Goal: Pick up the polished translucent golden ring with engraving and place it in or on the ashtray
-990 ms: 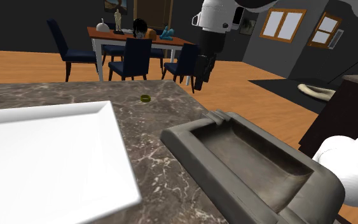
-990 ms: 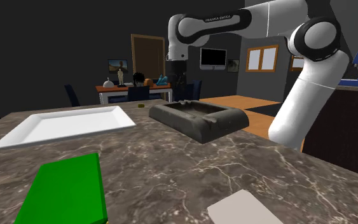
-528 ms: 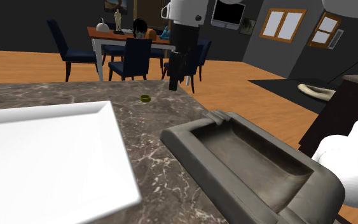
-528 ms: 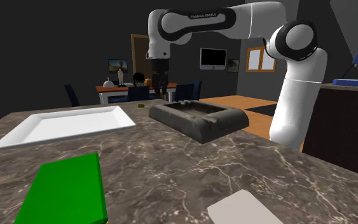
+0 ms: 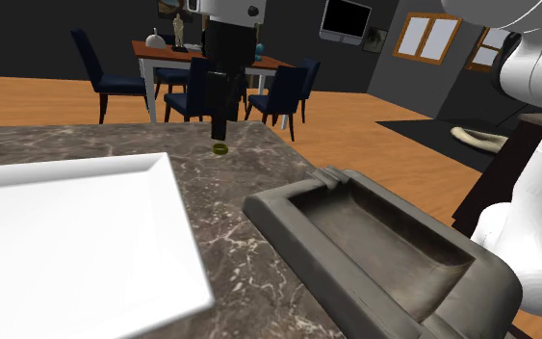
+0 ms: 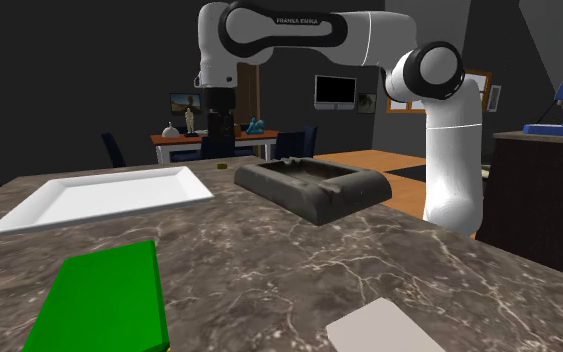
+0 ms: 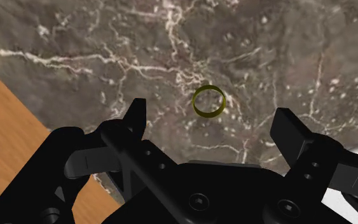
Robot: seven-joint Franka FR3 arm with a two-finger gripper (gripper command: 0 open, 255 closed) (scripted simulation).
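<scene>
Pincer (image 7: 212, 127) spread above ring (image 7: 208, 101) on table (image 7: 285, 57); descend straight, centre ring between fingers before closing.

End effector (image 5: 219, 133), a second ago off at the ring's (image 5: 219, 148) two o'clock in the shoulder view, now just above it.

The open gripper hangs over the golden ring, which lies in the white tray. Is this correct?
Not quite. The ring lies on the bare marble countertop, not in the white tray; the wrist view shows it. The open gripper does hang over it.
</scene>
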